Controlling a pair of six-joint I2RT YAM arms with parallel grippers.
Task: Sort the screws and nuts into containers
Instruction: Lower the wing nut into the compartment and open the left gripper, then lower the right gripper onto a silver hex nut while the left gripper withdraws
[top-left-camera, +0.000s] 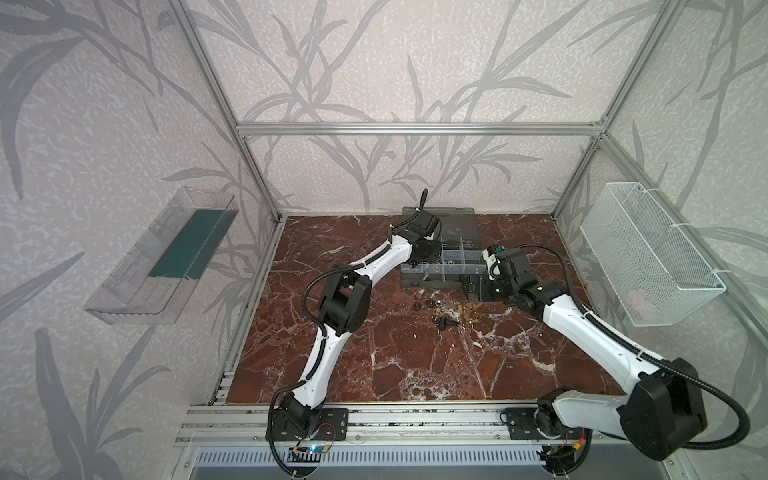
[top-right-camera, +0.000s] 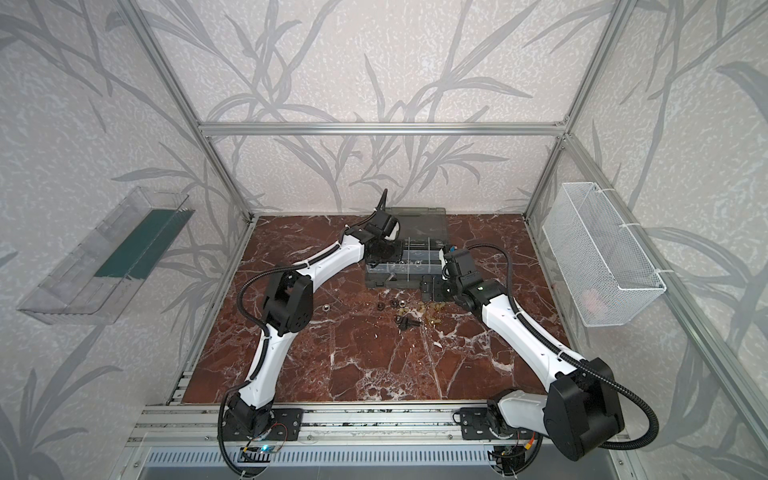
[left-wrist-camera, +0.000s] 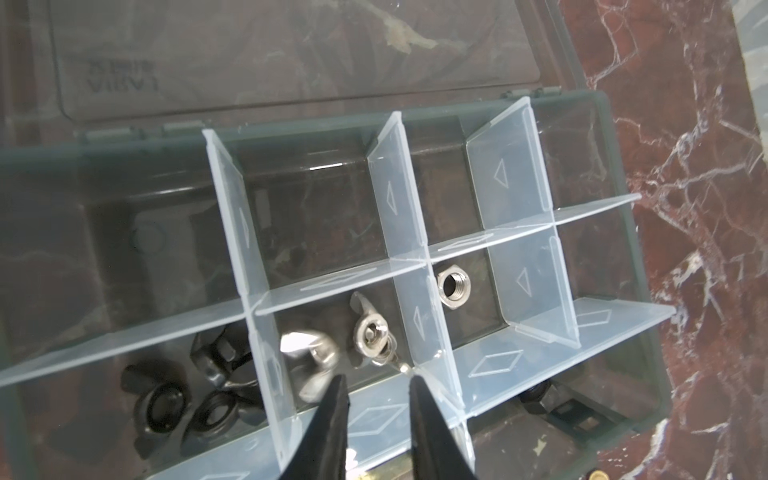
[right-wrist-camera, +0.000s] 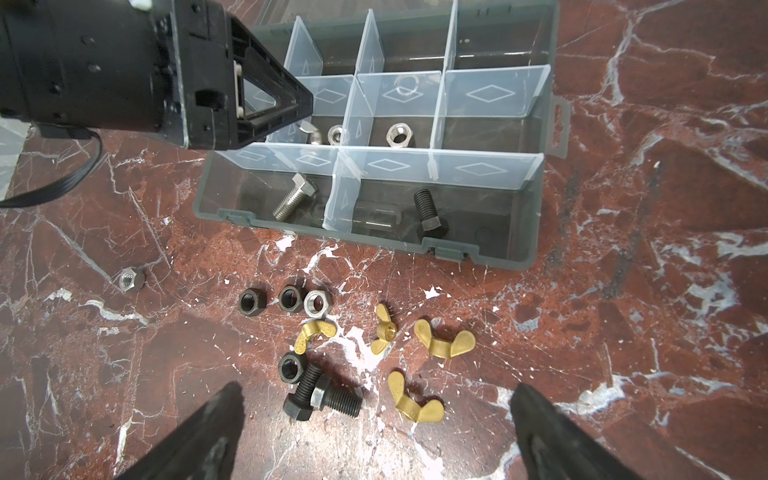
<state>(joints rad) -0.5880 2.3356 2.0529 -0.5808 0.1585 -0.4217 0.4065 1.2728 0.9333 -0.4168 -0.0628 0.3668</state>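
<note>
Left claw (left-wrist-camera: 376, 386) hangs narrowly parted, gripping nothing, over the containers (left-wrist-camera: 519, 166). Below it, at lower middle of the left wrist view, a compartment holds silver wing nuts (left-wrist-camera: 370, 332). This looks like a release: part wider, then rise straight, clear of the thin clear dividers (left-wrist-camera: 399, 199).

Right claw (right-wrist-camera: 378, 390) gapes wide and empty above loose nuts (right-wrist-camera: 251, 302) and screws (right-wrist-camera: 328, 401) on the table (right-wrist-camera: 623, 332), lower middle of the right wrist view, near the case (right-wrist-camera: 374, 243). A lone brass wing nut (right-wrist-camera: 444, 340) looks easier than the heaped screws.

Smoky grey plastic, etched dividers, threaded hexagonal metal, glossy red-brown marble veined white.
</note>
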